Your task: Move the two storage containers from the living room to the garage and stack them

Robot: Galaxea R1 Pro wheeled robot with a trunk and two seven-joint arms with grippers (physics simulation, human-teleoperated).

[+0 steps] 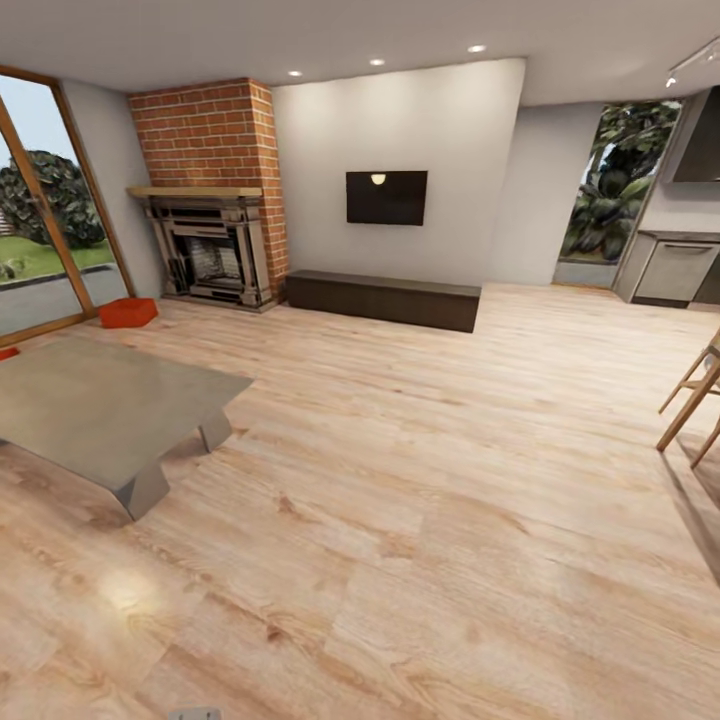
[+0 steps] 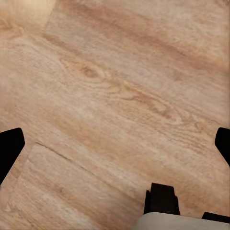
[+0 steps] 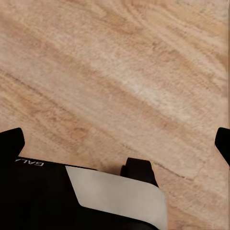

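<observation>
Pretty much square one here. The robot stands in the living room, looking across the wood floor toward the brick fireplace and the wall TV. One bin sits on the floor by the glass door, just left of the fireplace and well apart from the robot. There's also a sliver of orange-red at the far left edge, beyond the grey coffee table. That may be the second bin, but too little of it shows to be sure.

Both wrist cams point down at bare planks. The left gripper has its fingers spread wide, dark tips at opposite edges of the picture, nothing between them. Same for the right gripper: fingers apart, holding nothing.

So nothing's picked up or carried, and no garage in sight. Everything's left: drive over, grab the bins, haul them to the garage, set one down and stack the other on it.
</observation>
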